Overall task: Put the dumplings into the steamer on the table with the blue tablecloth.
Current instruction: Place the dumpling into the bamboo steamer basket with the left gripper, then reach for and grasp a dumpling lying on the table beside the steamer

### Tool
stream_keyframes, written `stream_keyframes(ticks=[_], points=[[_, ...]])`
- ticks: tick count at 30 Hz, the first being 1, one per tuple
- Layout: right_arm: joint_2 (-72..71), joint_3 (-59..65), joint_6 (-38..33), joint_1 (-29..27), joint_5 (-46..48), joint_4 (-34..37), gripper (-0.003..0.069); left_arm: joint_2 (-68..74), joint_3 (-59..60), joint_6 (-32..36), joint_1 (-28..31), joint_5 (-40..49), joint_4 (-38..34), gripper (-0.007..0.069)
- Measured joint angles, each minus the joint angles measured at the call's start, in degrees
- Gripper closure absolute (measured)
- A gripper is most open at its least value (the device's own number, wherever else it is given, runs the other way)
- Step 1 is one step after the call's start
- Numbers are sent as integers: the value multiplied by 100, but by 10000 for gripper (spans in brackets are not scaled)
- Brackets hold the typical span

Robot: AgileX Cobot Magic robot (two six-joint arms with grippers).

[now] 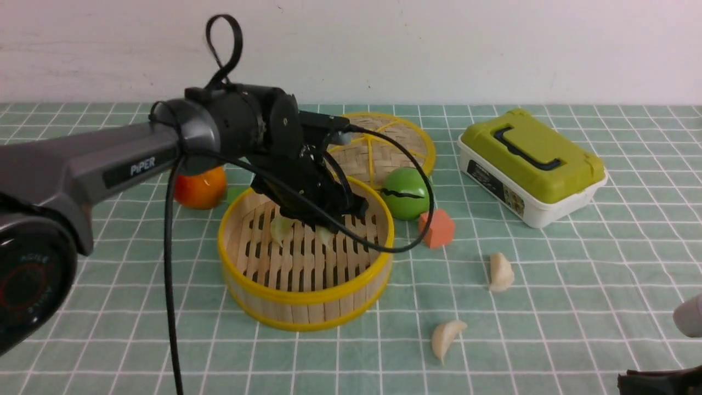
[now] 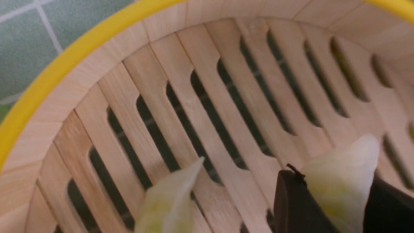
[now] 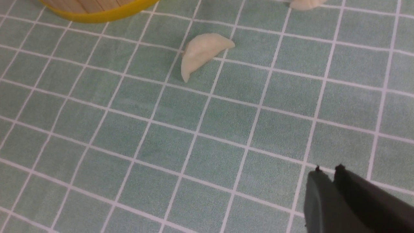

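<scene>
The steamer (image 1: 307, 296) stands left of centre on the blue tablecloth (image 1: 548, 307). My left gripper (image 1: 329, 224) reaches down inside it, and in the left wrist view this gripper (image 2: 333, 183) is shut on a pale dumpling (image 2: 339, 168) just above the slatted floor (image 2: 226, 106). A second dumpling (image 2: 171, 197) lies on the slats beside it. Two more dumplings (image 1: 500, 271) (image 1: 447, 337) lie on the cloth right of the steamer. My right gripper (image 3: 328, 169) hovers shut and empty over the cloth, short of the nearer dumpling (image 3: 202, 51); in the front view only its tips (image 1: 658, 381) show.
Behind the steamer lie its flat woven lid (image 1: 384, 145), a green fruit (image 1: 406, 192) and an orange fruit (image 1: 200, 189). An orange block (image 1: 437, 229) sits by the steamer's right side. A green-lidded white box (image 1: 529, 164) stands at the back right. My left arm's cable (image 1: 170, 285) hangs down.
</scene>
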Motion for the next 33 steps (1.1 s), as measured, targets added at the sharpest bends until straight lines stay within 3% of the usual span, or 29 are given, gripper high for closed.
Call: stream_keyframes(ticks=[4,8,13,17,25,29,33], points=[[0,0,0,0,5,-19,598,18,0,7,-6,-22,128,368],[0,0,0,0,13,-19,593,-9,0,-107,-6,-33,96,253],[37,-7,0,0,156,-151,581,-275,-140,-598,-6,343,102,220],[251,-275,5,0,507,-219,550,-878,-527,-712,-6,1012,273,282],[1698,-1737,504,0,860,-209,372,-3237,-280,-722,-6,1956,336,630],[2776,-2354,584,0,857,-247,315,-4527,1056,-722,-6,1907,216,639],[3685,-2990,653,0,866,-450,302,-5831,2731,-722,-6,1527,431,639]])
